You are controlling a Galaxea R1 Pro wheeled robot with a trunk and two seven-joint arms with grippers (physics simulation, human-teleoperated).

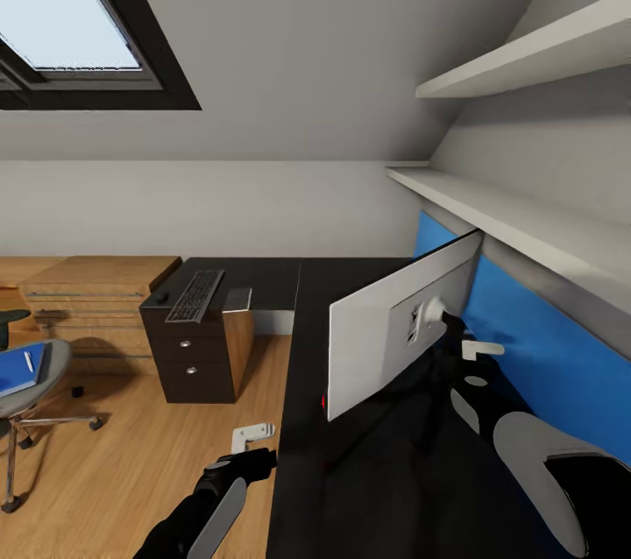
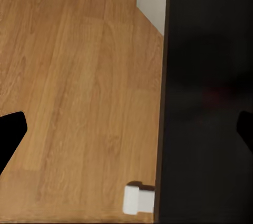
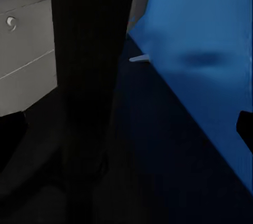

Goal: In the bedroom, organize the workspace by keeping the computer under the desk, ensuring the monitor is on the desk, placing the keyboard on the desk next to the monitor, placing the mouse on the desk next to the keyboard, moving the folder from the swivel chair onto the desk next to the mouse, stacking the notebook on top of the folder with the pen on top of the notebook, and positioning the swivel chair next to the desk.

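Head view, lower centre: left gripper (image 1: 254, 445) hangs beside the desk (image 1: 368, 489), fingers apart, holding nothing. Right gripper (image 1: 473, 349) reaches behind the monitor (image 1: 386, 322) mid-frame; its grip I cannot tell. Keyboard (image 1: 195, 294) lies farther back; folder (image 1: 17, 369) rests on the chair (image 1: 35, 392) at left.

Attic bedroom, skylight (image 1: 83, 7), desk (image 1: 350, 279), perhaps home office

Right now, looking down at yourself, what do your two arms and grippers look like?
Both arms are glossy black with light grey shell panels. The left arm has a long grey panel and ends in a black wrist with a black left gripper. The right arm carries rounded grey covers; the right gripper is black too. No cables or markings show.
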